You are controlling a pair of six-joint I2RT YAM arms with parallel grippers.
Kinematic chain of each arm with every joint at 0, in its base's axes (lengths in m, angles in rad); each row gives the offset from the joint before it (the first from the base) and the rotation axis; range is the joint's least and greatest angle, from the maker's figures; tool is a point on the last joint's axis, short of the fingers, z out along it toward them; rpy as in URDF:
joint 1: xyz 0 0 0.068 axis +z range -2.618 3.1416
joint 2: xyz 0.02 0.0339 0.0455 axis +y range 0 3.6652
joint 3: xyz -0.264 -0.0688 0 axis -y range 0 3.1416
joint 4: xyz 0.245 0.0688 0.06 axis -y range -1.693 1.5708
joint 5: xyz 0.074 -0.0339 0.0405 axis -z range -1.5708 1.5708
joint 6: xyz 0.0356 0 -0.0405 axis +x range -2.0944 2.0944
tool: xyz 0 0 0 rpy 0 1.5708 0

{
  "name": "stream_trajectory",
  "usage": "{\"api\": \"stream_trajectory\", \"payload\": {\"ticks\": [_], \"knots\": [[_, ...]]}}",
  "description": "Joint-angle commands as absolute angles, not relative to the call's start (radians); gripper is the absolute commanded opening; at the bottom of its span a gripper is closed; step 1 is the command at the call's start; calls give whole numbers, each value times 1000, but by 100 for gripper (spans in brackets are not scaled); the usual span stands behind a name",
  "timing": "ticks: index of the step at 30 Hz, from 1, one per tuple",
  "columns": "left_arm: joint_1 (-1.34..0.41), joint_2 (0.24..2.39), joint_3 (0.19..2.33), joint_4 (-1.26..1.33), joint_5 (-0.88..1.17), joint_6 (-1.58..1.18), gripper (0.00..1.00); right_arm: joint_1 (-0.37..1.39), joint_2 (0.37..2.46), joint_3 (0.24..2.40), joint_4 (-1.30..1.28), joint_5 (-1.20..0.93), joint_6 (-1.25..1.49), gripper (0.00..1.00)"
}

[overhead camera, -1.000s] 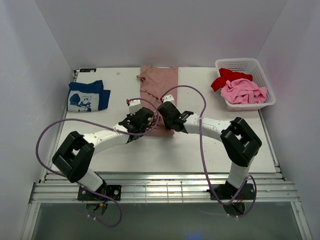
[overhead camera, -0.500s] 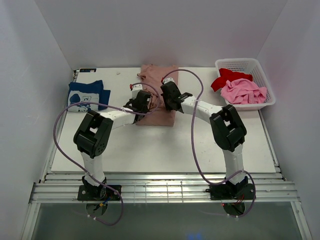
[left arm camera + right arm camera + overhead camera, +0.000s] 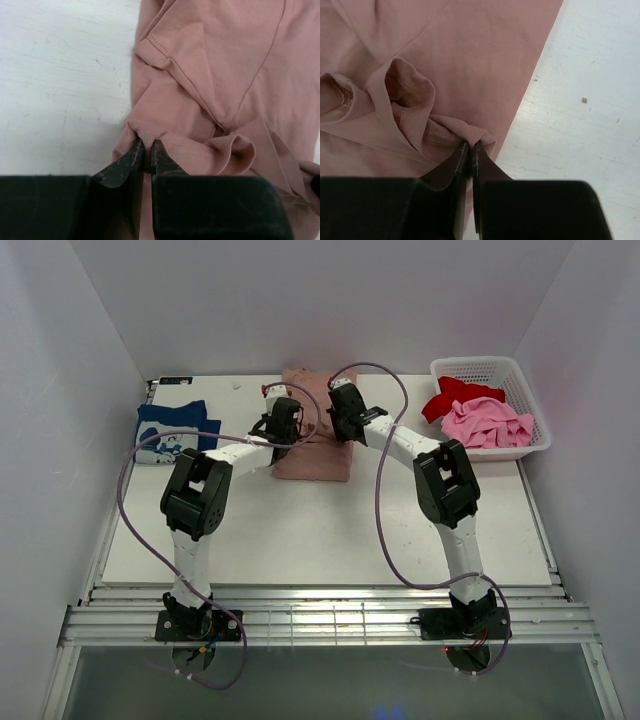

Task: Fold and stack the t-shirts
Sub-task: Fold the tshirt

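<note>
Table point(image 3: 300, 540): flat white top, faintly scuffed.
Left gripper point(image 3: 145, 146): black wedge-shaped fingers pinched on a stitched hem fold at the left edge of the dusty pink t-shirt point(image 3: 225, 60).
Right gripper point(image 3: 470, 146): black fingers clamped tight on a bunched, double-stitched hem at the same shirt's right edge.
Dusty pink t-shirt: soft matte knit, doubled over into a rough rectangle on the middle of the table's far half; hem curls into loose loops between the grippers.
Navy t-shirt point(image 3: 175, 430): folded flat on the far left of the table, white print up.
Basket point(image 3: 490, 365): white plastic lattice, rectangular, far right corner.
Red t-shirt point(image 3: 455, 395): crumpled, at the basket's left side.
Bright pink t-shirt point(image 3: 485, 423): rumpled heap beside it, inside the basket.
</note>
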State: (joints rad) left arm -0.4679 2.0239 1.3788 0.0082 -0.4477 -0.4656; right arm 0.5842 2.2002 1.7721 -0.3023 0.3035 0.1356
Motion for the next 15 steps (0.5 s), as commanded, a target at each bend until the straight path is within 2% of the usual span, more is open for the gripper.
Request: {"api": "stream_trajectory", "payload": {"ticks": [1, 5, 6, 7, 8, 9, 10, 11, 12, 14, 15], "knots": [[-446, 2089, 1463, 8, -416, -436, 0, 561, 2259, 1868, -314, 287, 94, 8], [-433, 2166, 1528, 20, -413, -407, 0, 542, 2322, 1946, -314, 301, 75, 8], [-433, 2177, 1540, 32, -417, -388, 0, 538, 2335, 1975, -313, 308, 72, 10], [-433, 2184, 1552, 41, -435, -376, 0, 535, 2347, 1985, -307, 314, 60, 17], [-433, 2192, 1575, 54, -446, -362, 10, 529, 2347, 1993, -296, 336, 51, 25], [-433, 2189, 1591, 75, -455, -327, 23, 528, 2344, 2000, -273, 348, 40, 38], [-433, 2181, 1607, 78, -484, -313, 32, 525, 2329, 2005, -268, 360, 19, 43], [-433, 2160, 1643, 81, -503, -298, 54, 523, 2313, 2009, -264, 388, 8, 46], [-433, 2146, 1661, 86, -521, -270, 65, 523, 2297, 2010, -252, 405, 5, 51], [-433, 2102, 1718, 72, -576, -246, 79, 522, 2225, 1985, -235, 454, -47, 55], [-433, 2083, 1733, 63, -592, -236, 80, 520, 2197, 1967, -223, 466, -57, 56]]}}
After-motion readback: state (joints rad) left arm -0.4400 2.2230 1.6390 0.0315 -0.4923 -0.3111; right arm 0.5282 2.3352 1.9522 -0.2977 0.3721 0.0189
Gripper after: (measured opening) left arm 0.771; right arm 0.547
